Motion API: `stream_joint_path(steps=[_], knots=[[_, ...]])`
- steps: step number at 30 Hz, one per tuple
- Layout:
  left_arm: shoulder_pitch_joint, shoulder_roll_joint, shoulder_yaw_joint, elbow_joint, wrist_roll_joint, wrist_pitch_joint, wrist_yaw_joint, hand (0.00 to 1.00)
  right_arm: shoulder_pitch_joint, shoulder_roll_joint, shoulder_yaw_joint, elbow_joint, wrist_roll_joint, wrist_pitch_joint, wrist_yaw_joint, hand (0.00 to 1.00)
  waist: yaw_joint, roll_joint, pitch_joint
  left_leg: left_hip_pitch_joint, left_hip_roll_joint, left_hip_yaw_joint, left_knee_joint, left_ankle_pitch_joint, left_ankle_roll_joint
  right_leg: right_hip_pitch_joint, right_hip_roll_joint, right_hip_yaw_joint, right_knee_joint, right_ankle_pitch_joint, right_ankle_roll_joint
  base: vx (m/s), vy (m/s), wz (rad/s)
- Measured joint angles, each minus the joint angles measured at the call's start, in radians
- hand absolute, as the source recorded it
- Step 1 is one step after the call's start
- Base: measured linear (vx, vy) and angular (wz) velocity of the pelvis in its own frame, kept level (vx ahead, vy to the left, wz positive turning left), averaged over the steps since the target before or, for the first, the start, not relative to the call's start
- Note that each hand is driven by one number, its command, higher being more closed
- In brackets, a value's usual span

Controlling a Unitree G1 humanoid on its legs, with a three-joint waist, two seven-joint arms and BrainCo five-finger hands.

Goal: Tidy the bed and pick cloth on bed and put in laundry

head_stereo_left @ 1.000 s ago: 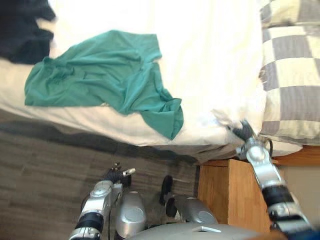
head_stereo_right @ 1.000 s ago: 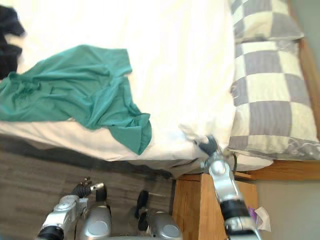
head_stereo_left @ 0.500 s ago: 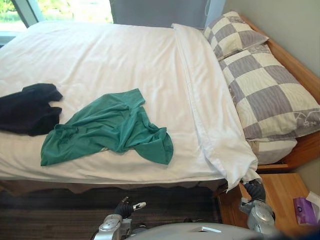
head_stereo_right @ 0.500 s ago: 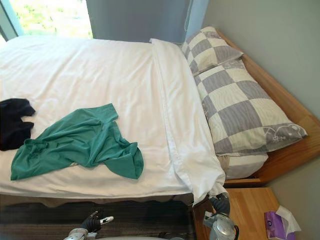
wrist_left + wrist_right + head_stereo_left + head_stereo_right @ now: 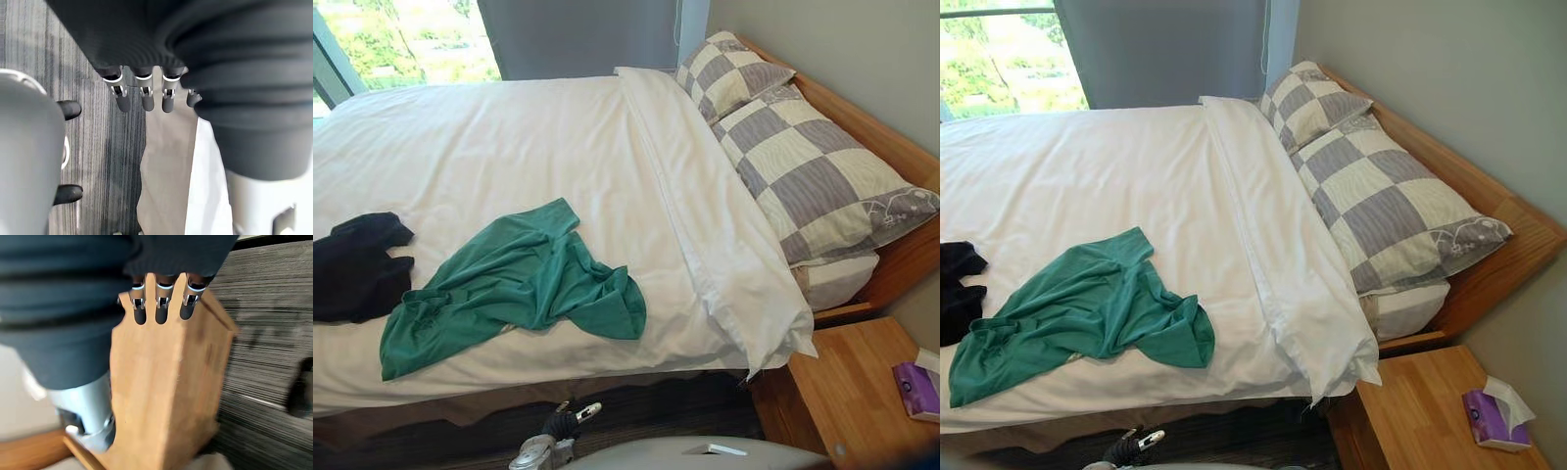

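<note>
A green cloth (image 5: 509, 289) lies crumpled on the white duvet (image 5: 509, 147) near the bed's front edge. A black cloth (image 5: 352, 264) sits to its left, at the bed's left side. My left hand (image 5: 563, 423) hangs low over the dark floor in front of the bed. Its fingers (image 5: 146, 98) are straight and hold nothing. My right hand (image 5: 160, 308) hangs beside the wooden nightstand (image 5: 161, 396), open and empty. Neither hand touches a cloth.
Two checkered pillows (image 5: 813, 186) lie at the bed's head on the right, with the duvet's folded edge (image 5: 724, 255) against them. A wooden nightstand (image 5: 852, 392) with a purple tissue box (image 5: 915, 377) stands at the lower right. A window is behind the bed.
My right hand has let go of the duvet corner, opened and dropped beside the nightstand. The head camera has tilted up, so the bed's far edge now shows.
</note>
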Motion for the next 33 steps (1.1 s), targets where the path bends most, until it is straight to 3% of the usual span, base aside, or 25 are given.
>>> stream_joint_path(steps=[5, 6, 8, 13, 17, 20, 22, 27, 31, 33], knots=[[0.002, 0.001, -0.001, 0.000, -0.004, 0.034, -0.016, 0.00, -0.033, -0.100, -0.004, -0.237, -0.015, -0.032, 0.054, 1.00, -0.001, 0.019, -0.005, -0.023, 0.001, 0.002, 0.001, -0.010, -0.003, -0.032, 0.002, 0.002, 0.008, -0.013, 0.002, 0.01, -0.017, -0.01], [0.006, 0.004, -0.001, 0.000, -0.025, 0.049, -0.016, 0.00, -0.049, -0.134, -0.004, -0.307, -0.088, -0.040, 0.055, 1.00, -0.001, 0.019, -0.004, -0.029, 0.003, -0.001, 0.001, -0.007, 0.000, -0.037, 0.003, -0.001, 0.015, -0.014, -0.001, 0.12, -0.033, 0.09], [0.018, 0.011, -0.002, -0.002, -0.038, 0.059, -0.016, 0.00, -0.076, -0.172, -0.003, -0.389, -0.153, -0.040, 0.065, 1.00, 0.000, 0.017, -0.005, -0.028, 0.006, -0.010, 0.006, -0.005, 0.003, -0.036, 0.007, -0.005, 0.018, -0.017, -0.002, 0.11, -0.029, 0.08], [0.027, 0.036, -0.038, -0.010, -0.037, 0.064, -0.013, 0.00, -0.167, -0.222, 0.084, -0.562, -0.124, -0.012, 0.189, 1.00, 0.002, 0.012, -0.004, -0.024, 0.018, -0.015, 0.007, -0.005, 0.002, -0.035, 0.017, -0.025, 0.022, -0.017, -0.001, 0.06, -0.046, 0.05], [0.030, 0.037, -0.083, -0.035, -0.038, 0.071, 0.001, 0.00, -0.242, -0.221, 0.190, -0.642, 0.001, 0.050, 0.244, 1.00, 0.005, 0.022, -0.002, -0.029, 0.019, -0.032, 0.007, -0.005, 0.002, -0.040, 0.014, -0.045, 0.040, -0.025, 0.011, 0.00, -0.048, 0.14], [0.022, 0.042, -0.115, -0.067, -0.043, 0.082, 0.024, 0.00, -0.344, -0.224, 0.232, -0.676, 0.125, 0.083, 0.242, 1.00, 0.015, 0.027, 0.012, -0.094, 0.011, -0.048, 0.033, -0.005, 0.003, -0.106, 0.000, -0.057, 0.079, -0.038, 0.015, -0.06, -0.024, 0.14], [-0.021, 0.048, -0.119, -0.067, -0.069, 0.083, 0.039, 0.00, -0.452, -0.233, 0.239, -0.676, 0.218, 0.091, 0.223, 1.00, 0.016, 0.030, 0.059, -0.153, 0.006, -0.070, 0.068, -0.009, 0.009, -0.147, -0.013, -0.062, 0.092, -0.039, 0.014, -0.14, -0.016, 0.22], [-0.158, 0.023, -0.156, -0.113, -0.109, 0.080, 0.056, 0.00, -0.789, -0.333, 0.239, -0.679, 0.484, 0.091, 0.178, 1.00, 0.027, 0.059, 0.245, -0.354, 0.008, -0.120, 0.199, -0.012, 0.030, -0.301, -0.036, -0.089, 0.165, -0.033, 0.002, -0.16, -0.023, 0.31], [-0.186, 0.013, -0.156, -0.151, -0.149, 0.039, 0.057, 0.00, -0.845, -0.345, 0.240, -0.826, 0.618, 0.088, 0.153, 1.00, 0.058, 0.077, 0.309, -0.435, 0.014, -0.121, 0.233, -0.009, 0.034, -0.404, -0.042, -0.094, 0.251, -0.058, -0.015, -0.06, -0.044, 0.05], [-0.198, -0.001, -0.156, -0.154, -0.165, 0.017, 0.058, 0.00, -0.848, -0.345, 0.251, -0.873, 0.650, 0.074, 0.145, 1.00, 0.059, 0.080, 0.316, -0.473, 0.011, -0.119, 0.248, -0.009, 0.034, -0.457, -0.052, -0.100, 0.297, -0.072, -0.017, -0.01, -0.035, 0.09]])
